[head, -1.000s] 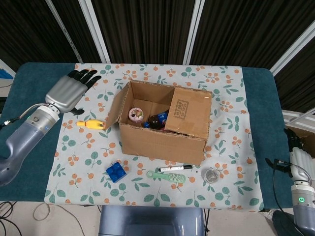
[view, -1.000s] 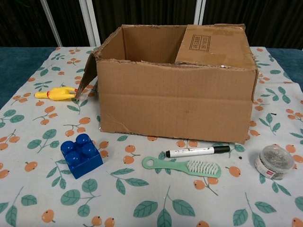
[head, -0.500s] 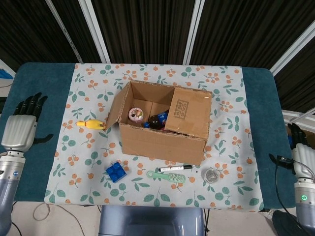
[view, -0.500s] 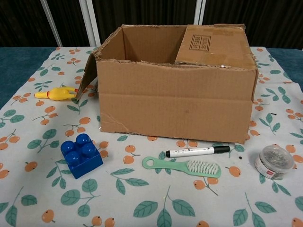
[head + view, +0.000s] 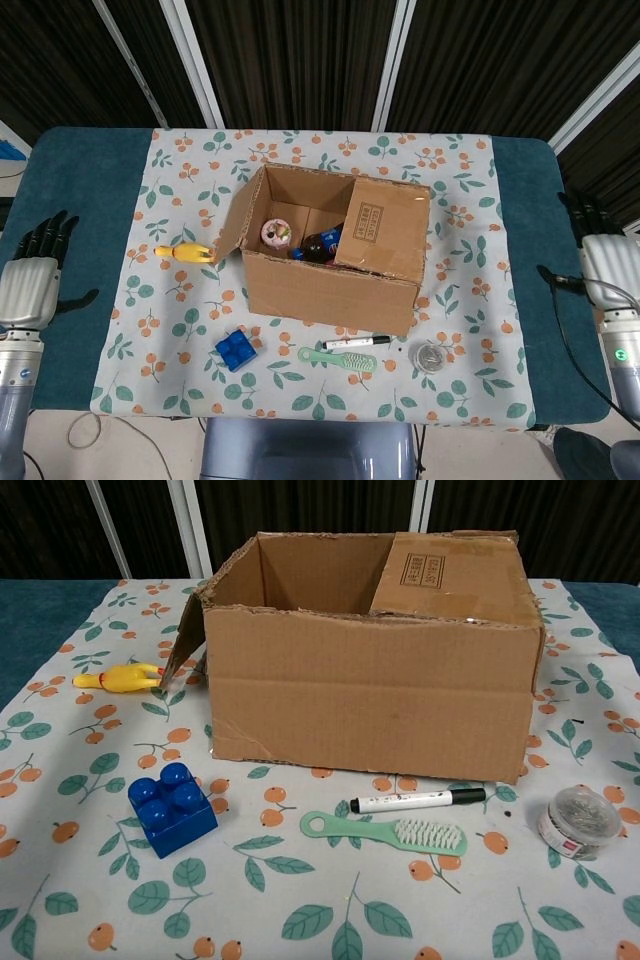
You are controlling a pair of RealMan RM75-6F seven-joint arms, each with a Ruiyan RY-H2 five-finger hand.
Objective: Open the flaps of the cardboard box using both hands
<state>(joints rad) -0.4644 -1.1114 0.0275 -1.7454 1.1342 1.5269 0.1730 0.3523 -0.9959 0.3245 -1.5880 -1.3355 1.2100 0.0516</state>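
A cardboard box [image 5: 330, 250] sits in the middle of a leaf-and-orange patterned tablecloth [image 5: 470, 300]. Its left flap [image 5: 232, 222] is folded outward and down; its right flap [image 5: 384, 228] still lies over the opening. Inside the box are a pink round item and what looks like a dark bottle, partly hidden. Left of the box lies a yellow rubber chicken [image 5: 185, 253]. In front of the box lie a blue building brick [image 5: 172, 808], a green brush [image 5: 385, 832], a marker [image 5: 417, 800] and a small round tin [image 5: 585, 822]. The left hand [image 5: 32, 280] hovers far left of the box, fingers spread, holding nothing. The right hand [image 5: 603, 262] hovers far right, fingers straight and slightly apart, empty.
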